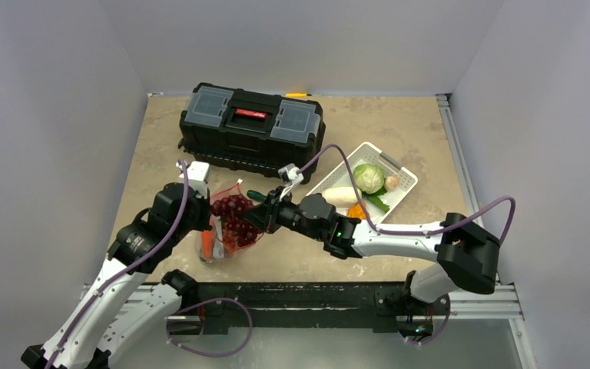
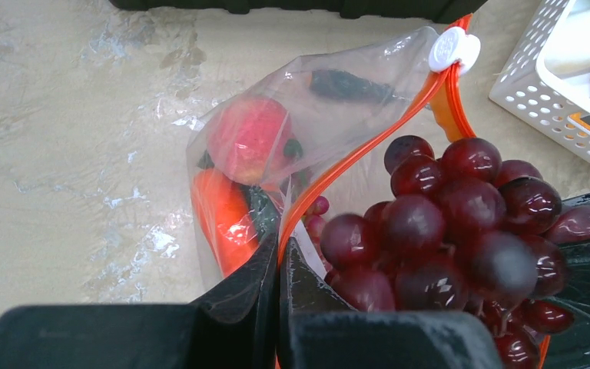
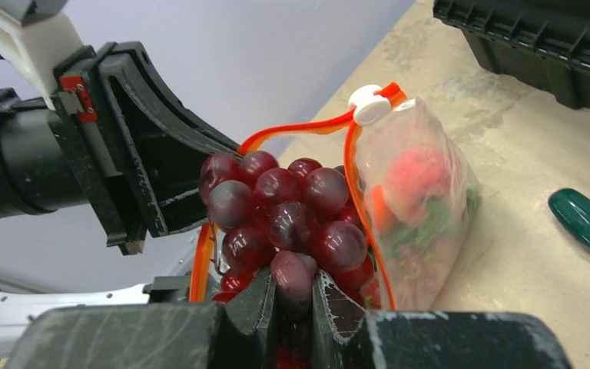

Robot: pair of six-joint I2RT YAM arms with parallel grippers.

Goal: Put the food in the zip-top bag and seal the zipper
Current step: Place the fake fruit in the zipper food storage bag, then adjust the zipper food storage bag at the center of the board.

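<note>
The zip-top bag (image 1: 227, 234) stands on the table with its mouth open. My left gripper (image 1: 212, 223) is shut on its near rim, pinching the orange zipper (image 2: 353, 161) between the fingers (image 2: 279, 257). The white slider (image 2: 453, 48) sits at the far end of the zipper. An orange carrot (image 2: 219, 219), a pink peach (image 2: 246, 134) and something dark green lie inside the bag. My right gripper (image 1: 256, 217) is shut on the grape bunch (image 3: 284, 215) and holds it at the bag's mouth, between the two zipper strips (image 3: 299, 127). The bag also shows in the right wrist view (image 3: 422, 207).
A white slatted basket (image 1: 407, 181) at the right holds the pale green cabbage (image 1: 369, 177), a white radish and small green and orange pieces. A black toolbox (image 1: 251, 127) stands behind the bag. A dark green vegetable (image 3: 588, 223) lies beside the bag.
</note>
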